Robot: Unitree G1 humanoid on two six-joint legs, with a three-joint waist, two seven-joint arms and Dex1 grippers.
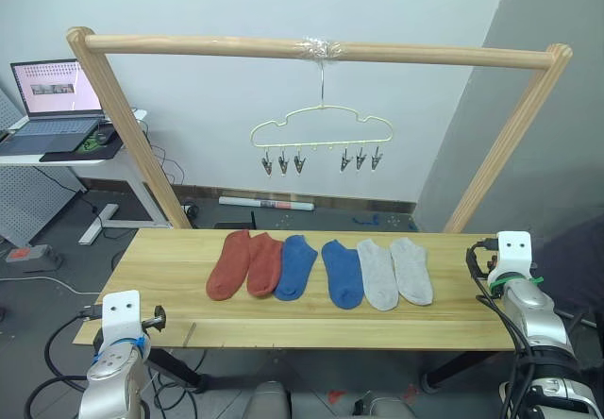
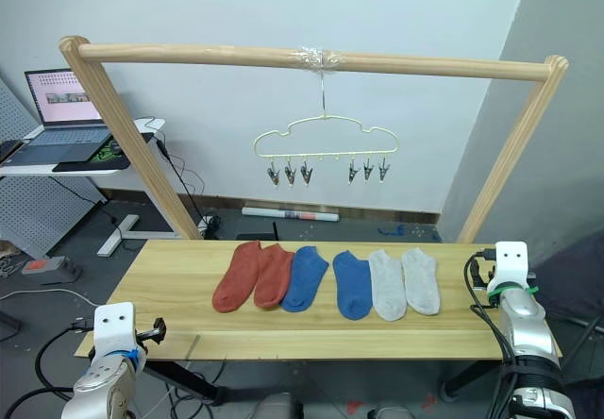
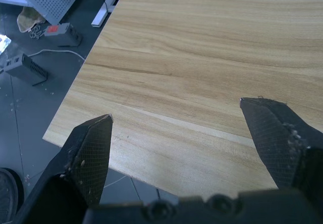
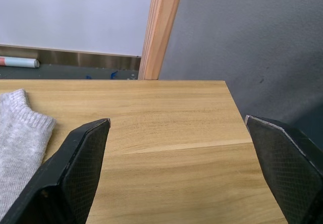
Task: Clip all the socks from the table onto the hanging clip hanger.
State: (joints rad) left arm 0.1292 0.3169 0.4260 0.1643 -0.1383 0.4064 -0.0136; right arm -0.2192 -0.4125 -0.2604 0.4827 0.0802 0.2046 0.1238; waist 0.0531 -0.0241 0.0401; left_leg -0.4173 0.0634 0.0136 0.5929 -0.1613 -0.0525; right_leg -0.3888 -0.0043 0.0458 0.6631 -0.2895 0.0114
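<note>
Six socks lined up on the bench [image 1: 170, 277]: two rust-red socks [image 1: 247, 264], two blue socks [image 1: 321, 270], two light grey socks [image 1: 396, 272]. Above them, one clip hanger [image 1: 321, 128] carrying six clips [image 1: 283, 163], three to a side. One wooden pole frame [image 1: 321, 51], and one laptop [image 1: 55, 103] off behind.

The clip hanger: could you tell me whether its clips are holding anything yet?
Empty: all six clips on the clip hanger hang bare.
</note>
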